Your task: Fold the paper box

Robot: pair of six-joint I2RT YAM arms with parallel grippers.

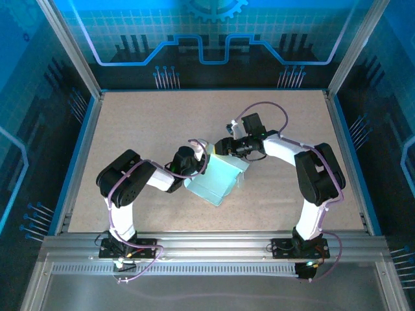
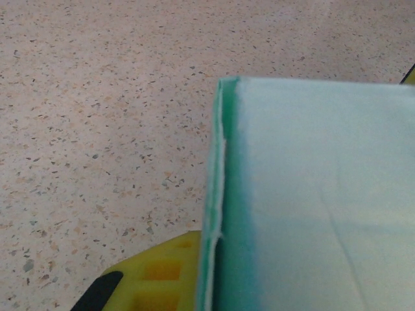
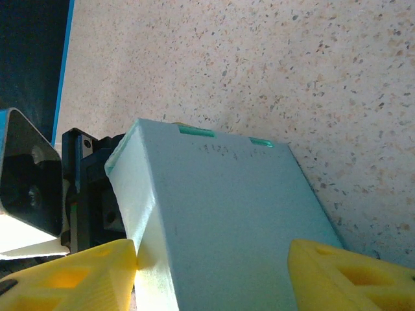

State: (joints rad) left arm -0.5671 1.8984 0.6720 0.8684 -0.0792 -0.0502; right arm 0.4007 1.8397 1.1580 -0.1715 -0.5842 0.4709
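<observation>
Right, field notes for you. One paper box, pale blue-green, sits near the middle of the speckled table, between your two arms. It is partly folded, and its walls stand up from the base.

Count: two arms, two grippers, one box.

Your left arm reaches in from the left, and its left gripper meets the box's left side. In the left wrist view you see one yellow finger at the bottom, with a doubled card edge rising right beside it. The jaws are pressed together on that thin wall of card.

Your right arm bends in from the right, and the right gripper comes at the box's far end. In the right wrist view you see two yellow fingers, one on each side of the picture. The left one touches the side wall and the right one is over the box's face, short of the opposite edge, so the jaws don't hold the box across its width.

Two short green slits show along the box's far edge in that same view. The box tilts a little in the top view, its near corner pointing toward the arm bases.
</observation>
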